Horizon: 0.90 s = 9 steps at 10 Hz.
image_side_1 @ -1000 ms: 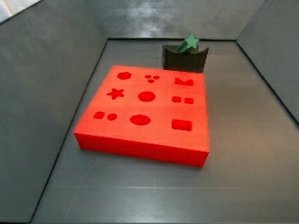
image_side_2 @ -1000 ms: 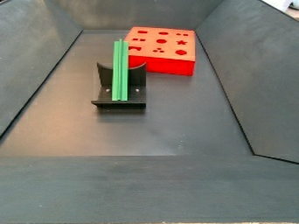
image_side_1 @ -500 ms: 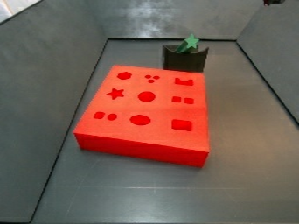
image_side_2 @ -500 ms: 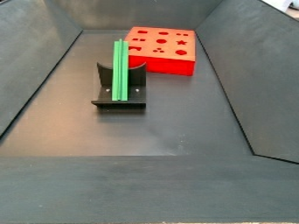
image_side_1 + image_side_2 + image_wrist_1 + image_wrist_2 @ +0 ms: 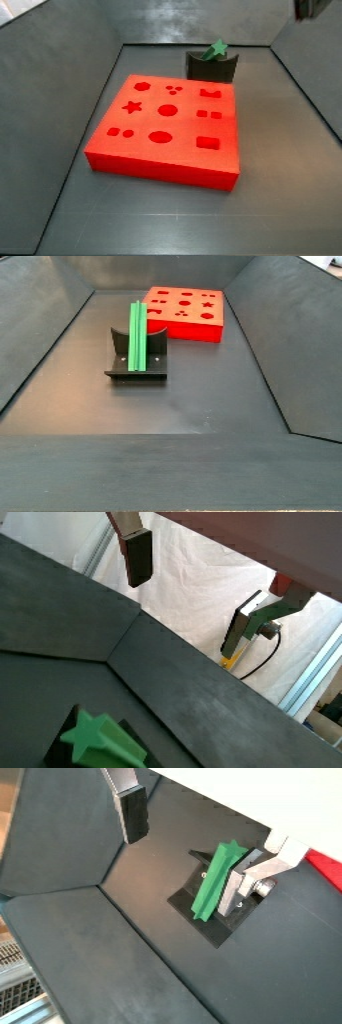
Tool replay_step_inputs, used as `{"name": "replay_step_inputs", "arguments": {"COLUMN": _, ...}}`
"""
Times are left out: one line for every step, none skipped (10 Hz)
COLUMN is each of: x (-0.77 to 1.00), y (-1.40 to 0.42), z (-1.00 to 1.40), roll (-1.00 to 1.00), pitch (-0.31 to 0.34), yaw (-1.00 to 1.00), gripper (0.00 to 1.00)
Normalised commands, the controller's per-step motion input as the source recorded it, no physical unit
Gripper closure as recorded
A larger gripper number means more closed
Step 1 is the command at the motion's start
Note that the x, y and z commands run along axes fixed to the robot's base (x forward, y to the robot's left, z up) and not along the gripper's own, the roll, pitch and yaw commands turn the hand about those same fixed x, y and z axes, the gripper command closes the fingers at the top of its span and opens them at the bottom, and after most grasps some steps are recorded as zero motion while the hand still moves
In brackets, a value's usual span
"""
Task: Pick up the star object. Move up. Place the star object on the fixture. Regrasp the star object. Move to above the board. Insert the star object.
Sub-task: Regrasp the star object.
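Observation:
The bright-green star object (image 5: 136, 334) lies lengthwise in the notch of the dark fixture (image 5: 158, 359), apart from the gripper. Its star-shaped end shows on top of the fixture (image 5: 210, 69) behind the red board (image 5: 167, 125). My gripper (image 5: 185, 850) is open and empty, hanging high above the fixture. In one wrist view the star object (image 5: 214, 880) lies well below the two fingers (image 5: 131, 813). Only the star end (image 5: 94, 736) shows in a wrist view, with the gripper (image 5: 189, 594) above it. A dark part of the gripper (image 5: 309, 7) reaches into a side view at the upper right corner.
Dark sloped bin walls (image 5: 40, 351) surround the floor. The board (image 5: 185, 312) lies just beyond the fixture, with several shaped holes in its top. A red edge of the board (image 5: 325, 868) shows in a wrist view.
A dark part of the gripper has come down into a side view at the upper right corner. The star object, fixture and board have not moved.

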Motion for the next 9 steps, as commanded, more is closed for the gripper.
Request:
{"name": "replay_step_inputs", "arguments": {"x": 0.05, "y": 0.03, "z": -1.00, "roll": 0.09, "pitch": -0.070, "yaw": 0.09, "gripper": 0.00}}
{"name": "replay_step_inputs", "arguments": {"x": 0.05, "y": 0.03, "z": -1.00, "roll": 0.07, "pitch": -0.088, "yaw": 0.06, "gripper": 0.00}}
{"name": "replay_step_inputs", "arguments": {"x": 0.06, "y": 0.03, "z": -1.00, "roll": 0.06, "pitch": -0.094, "yaw": 0.04, "gripper": 0.00}}
{"name": "replay_step_inputs", "arguments": {"x": 0.06, "y": 0.03, "z": -1.00, "roll": 0.06, "pitch": -0.099, "yaw": 0.02, "gripper": 0.00}}
{"name": "replay_step_inputs", "arguments": {"x": 0.06, "y": 0.03, "z": -1.00, "roll": 0.06, "pitch": -0.094, "yaw": 0.00, "gripper": 0.00}}
{"name": "replay_step_inputs", "arguments": {"x": 0.07, "y": 0.03, "z": -1.00, "roll": 0.06, "pitch": -0.085, "yaw": -0.02, "gripper": 0.00}}
{"name": "replay_step_inputs", "arguments": {"x": 0.08, "y": 0.02, "z": -1.00, "roll": 0.06, "pitch": -0.075, "yaw": -0.03, "gripper": 0.00}}
{"name": "replay_step_inputs", "arguments": {"x": 0.09, "y": 0.02, "z": -1.00, "roll": 0.06, "pitch": -0.054, "yaw": -0.03, "gripper": 0.00}}
{"name": "replay_step_inputs", "arguments": {"x": 0.09, "y": 0.02, "z": -0.96, "roll": 0.06, "pitch": -0.041, "yaw": -0.03, "gripper": 0.00}}
